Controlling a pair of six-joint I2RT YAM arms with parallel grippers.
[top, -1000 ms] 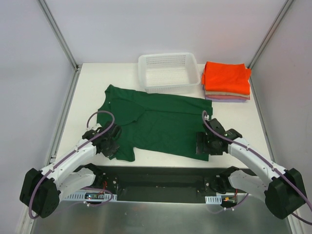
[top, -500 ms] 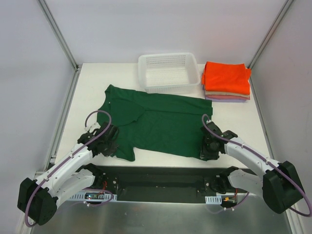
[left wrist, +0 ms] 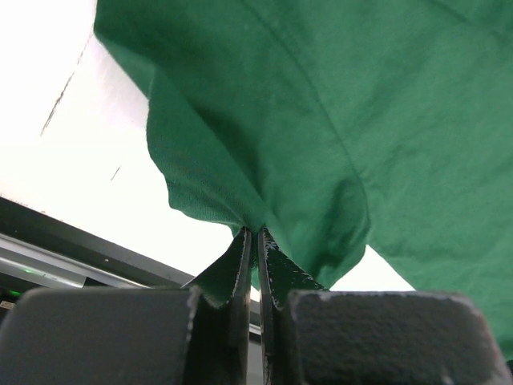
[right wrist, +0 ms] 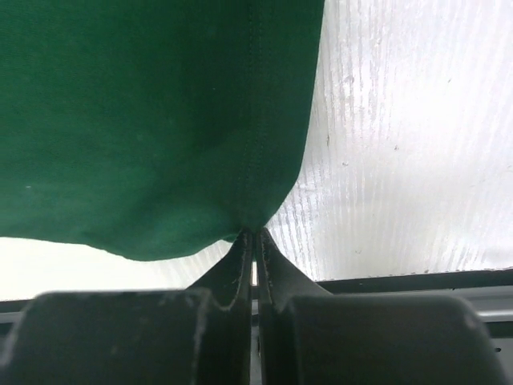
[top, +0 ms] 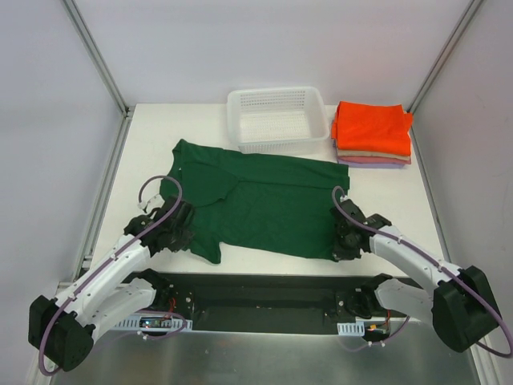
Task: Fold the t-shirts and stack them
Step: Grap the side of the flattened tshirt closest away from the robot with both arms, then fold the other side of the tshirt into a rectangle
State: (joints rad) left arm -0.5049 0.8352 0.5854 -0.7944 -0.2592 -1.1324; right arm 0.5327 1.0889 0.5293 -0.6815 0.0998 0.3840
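At the near edge of the bench (top: 385, 200), left gripper (left wrist: 256, 233) pressed together on the near left corner of the dark green t-shirt (top: 256, 200), cloth bunched and drawn down into the jaws. Same on the other side: right gripper (right wrist: 254, 234) pinching the near right corner, right at the stitched hem, pale bench surface showing past the cloth. Between the two arms, rest of the green t-shirt spread open across the middle of the bench, mostly flat, a few soft creases. Farther back, white mesh basket (top: 272, 146) standing upright just beyond the shirt's far edge, possibly touching it, hard to judge from above. To the right of the basket, at the far right corner, a neat folded stack: orange t-shirt (top: 373, 127) on top, tan t-shirt (top: 361, 152) under it, lilac t-shirt (top: 369, 160) at the bottom.
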